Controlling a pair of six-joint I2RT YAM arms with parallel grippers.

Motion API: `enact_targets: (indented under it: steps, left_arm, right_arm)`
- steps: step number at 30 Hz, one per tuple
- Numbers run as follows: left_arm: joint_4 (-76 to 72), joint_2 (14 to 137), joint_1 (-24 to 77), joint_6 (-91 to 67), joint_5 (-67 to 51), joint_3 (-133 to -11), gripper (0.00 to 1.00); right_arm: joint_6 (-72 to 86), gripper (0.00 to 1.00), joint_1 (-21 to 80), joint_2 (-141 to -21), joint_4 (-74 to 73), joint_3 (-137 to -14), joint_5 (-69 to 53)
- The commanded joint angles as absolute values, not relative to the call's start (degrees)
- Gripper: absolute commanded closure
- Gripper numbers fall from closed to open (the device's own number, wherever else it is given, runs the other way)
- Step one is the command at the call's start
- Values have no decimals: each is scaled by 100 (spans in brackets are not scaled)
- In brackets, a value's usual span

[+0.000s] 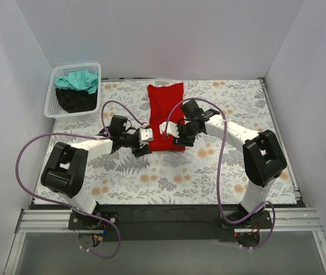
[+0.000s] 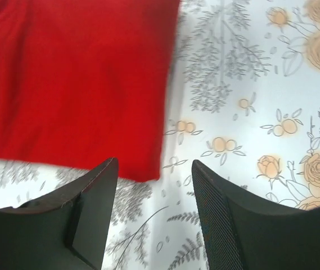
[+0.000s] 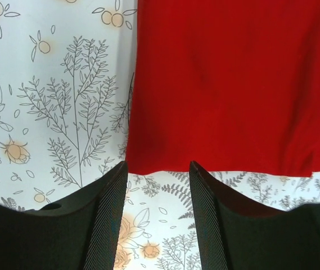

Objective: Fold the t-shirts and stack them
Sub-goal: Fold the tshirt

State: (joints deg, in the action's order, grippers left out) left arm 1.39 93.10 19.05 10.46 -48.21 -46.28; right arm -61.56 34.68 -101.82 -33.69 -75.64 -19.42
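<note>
A bright red t-shirt [image 1: 165, 112], folded into a long narrow strip, lies flat on the floral tablecloth at the middle back. My left gripper [image 1: 148, 140] is at the strip's near left corner, open and empty; in the left wrist view [image 2: 154, 169] the red cloth [image 2: 75, 84] lies just ahead of the fingertips. My right gripper [image 1: 173, 135] is over the strip's near right part, open and empty; in the right wrist view [image 3: 158, 169] the red cloth's [image 3: 233, 84] near edge lies just beyond the fingertips. A teal t-shirt [image 1: 78, 81] and a black t-shirt [image 1: 75, 99] lie crumpled in the basket.
A white plastic lattice basket [image 1: 51, 100] stands at the table's back left corner. White walls close in the table on the left, back and right. Floral tablecloth [image 1: 168, 177] shows between the shirt and the arm bases.
</note>
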Motion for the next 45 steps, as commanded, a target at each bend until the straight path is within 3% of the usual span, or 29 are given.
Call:
enact_targets:
  steps: [1, 15, 18, 19, 22, 23, 25, 35, 40, 45]
  left_arm:
    - [-175, 9202, 2083, 1643, -4808, -4562, 46]
    - [-439, 9967, 2461, 2259, -3982, -4395, 48]
    - [-431, 10011, 2470, 2145, -3894, -4412, 57]
    - [-422, 10019, 2470, 2118, -3859, -4412, 67]
    - [-352, 10028, 2470, 1908, -3701, -4465, 89]
    - [-352, 10011, 2470, 1655, -3622, -4578, 95]
    - [-299, 9923, 2435, 1355, -3638, -4745, 100]
    - [886, 9308, 2162, 466, -4254, -6512, 100]
    - [1273, 9001, 2171, 422, -4333, -6636, 100]
    - [1792, 8054, 2329, 466, -4438, -6022, 100]
  right_arm:
    - [-5960, 46, 3524, -10239, -2971, -7541, -2030]
    - [-6029, 54, 3674, -10696, -2321, -6654, -1793]
    - [-6038, 60, 3683, -10758, -2136, -6522, -1644]
    - [-6029, 65, 3683, -10775, -2084, -6513, -1539]
    - [-6003, 96, 3683, -10688, -2048, -6416, -1416]
    - [-5994, 99, 3683, -10635, -2057, -6416, -1406]
    - [-5959, 99, 3674, -10416, -2083, -6451, -1345]
    - [-5862, 99, 3173, -9862, -3498, -8340, -1547]
    - [-5942, 99, 3164, -9756, -4154, -8622, -1467]
    - [-5819, 99, 3330, -9124, -4841, -8289, -1652]
